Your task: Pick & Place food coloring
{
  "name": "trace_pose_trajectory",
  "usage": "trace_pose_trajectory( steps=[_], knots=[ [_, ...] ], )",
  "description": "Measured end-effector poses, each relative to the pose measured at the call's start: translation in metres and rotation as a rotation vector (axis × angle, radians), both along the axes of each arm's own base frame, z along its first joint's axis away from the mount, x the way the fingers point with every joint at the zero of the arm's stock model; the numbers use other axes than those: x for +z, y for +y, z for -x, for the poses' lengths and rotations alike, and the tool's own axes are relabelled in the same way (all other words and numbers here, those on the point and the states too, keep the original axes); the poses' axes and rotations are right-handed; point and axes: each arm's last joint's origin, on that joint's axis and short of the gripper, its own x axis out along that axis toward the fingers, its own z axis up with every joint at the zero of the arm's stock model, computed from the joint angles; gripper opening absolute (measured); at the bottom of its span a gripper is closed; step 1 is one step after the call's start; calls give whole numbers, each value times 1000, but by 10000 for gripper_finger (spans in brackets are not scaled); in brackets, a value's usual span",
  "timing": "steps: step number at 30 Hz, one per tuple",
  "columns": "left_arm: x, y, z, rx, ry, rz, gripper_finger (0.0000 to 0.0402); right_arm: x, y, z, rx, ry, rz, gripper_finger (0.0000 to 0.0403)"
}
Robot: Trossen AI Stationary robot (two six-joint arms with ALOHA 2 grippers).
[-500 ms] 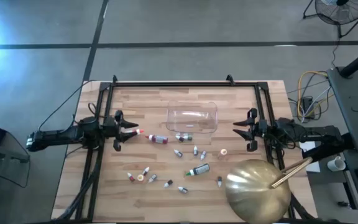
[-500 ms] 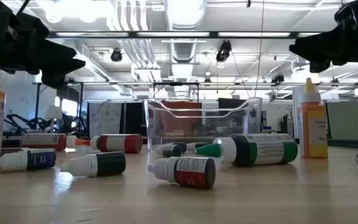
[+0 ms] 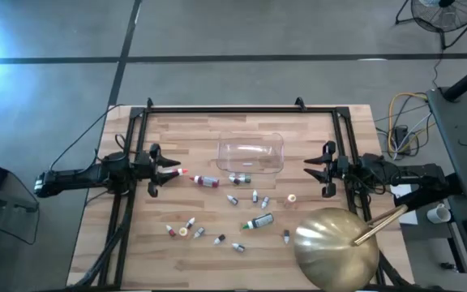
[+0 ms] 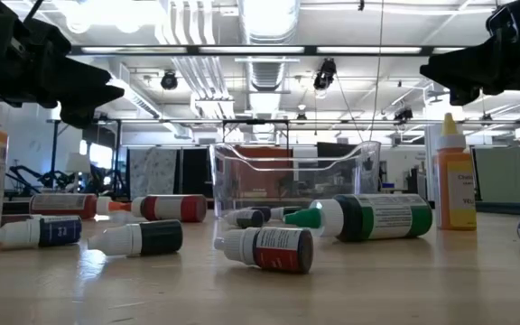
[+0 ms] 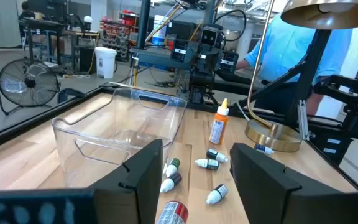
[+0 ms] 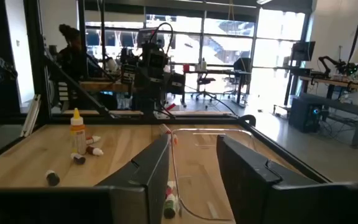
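Bottles (image 3: 254,199) scattered mid-surface, most lying flat, tub (image 3: 250,154) just behind. Left gripper (image 3: 169,170) and right gripper (image 3: 310,168) both part open, empty, raised at the sides. Risk: lying bottles roll off a pinch; crowded ones get knocked. Labels too small to read.

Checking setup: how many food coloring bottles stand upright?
2. One orange bottle stands near the gold dome; another orange bottle stands among the front-left cluster. The rest seem to lie flat; some are hard to judge.
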Motion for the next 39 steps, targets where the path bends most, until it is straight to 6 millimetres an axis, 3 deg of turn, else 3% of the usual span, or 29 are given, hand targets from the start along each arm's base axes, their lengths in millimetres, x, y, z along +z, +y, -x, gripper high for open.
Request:
trace_pose_trajectory(
  steps=[39],
  knots=[
    [0, 0, 0, 1, 0, 0, 163, 0, 0, 0, 0, 0, 0, 130]
  ],
)
